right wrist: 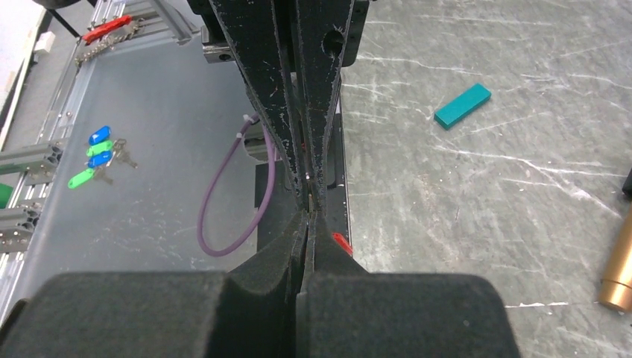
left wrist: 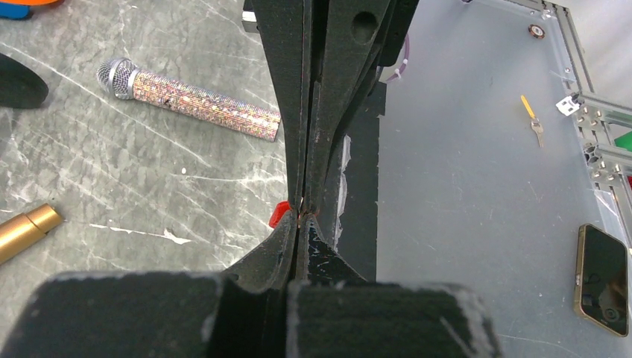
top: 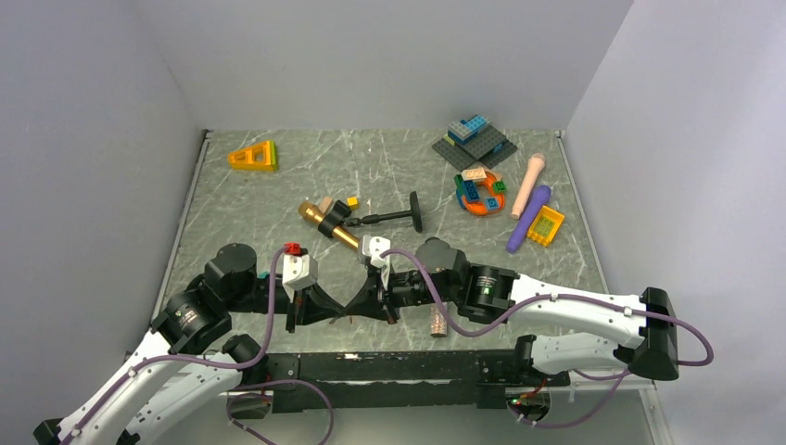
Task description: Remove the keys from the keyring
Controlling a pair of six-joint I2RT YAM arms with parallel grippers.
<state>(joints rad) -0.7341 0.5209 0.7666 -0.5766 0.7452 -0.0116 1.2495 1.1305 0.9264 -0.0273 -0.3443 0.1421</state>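
Observation:
My left gripper (top: pixel 343 309) and right gripper (top: pixel 364 307) meet tip to tip high over the table's near edge. Both are shut on the same small keyring set, which is almost fully hidden between the pads. In the left wrist view the left gripper (left wrist: pixel 302 214) pinches a thin metal piece, and a red key tag (left wrist: pixel 279 213) pokes out to the left. In the right wrist view the right gripper (right wrist: pixel 308 211) is shut on a thin metal sliver, with the red tag (right wrist: pixel 341 243) just right of the fingers. I cannot tell which gripper holds the ring and which a key.
A sequined microphone (left wrist: pixel 190 101) lies close by the grippers, and a gold microphone (top: pixel 329 225) and a teal block (right wrist: pixel 462 104) lie farther in. Toy bricks (top: pixel 479 193), a yellow wedge (top: pixel 254 156) and a purple microphone (top: pixel 528 218) sit farther back. Tagged keys (right wrist: pixel 95 153) and a phone (left wrist: pixel 604 268) lie below the table.

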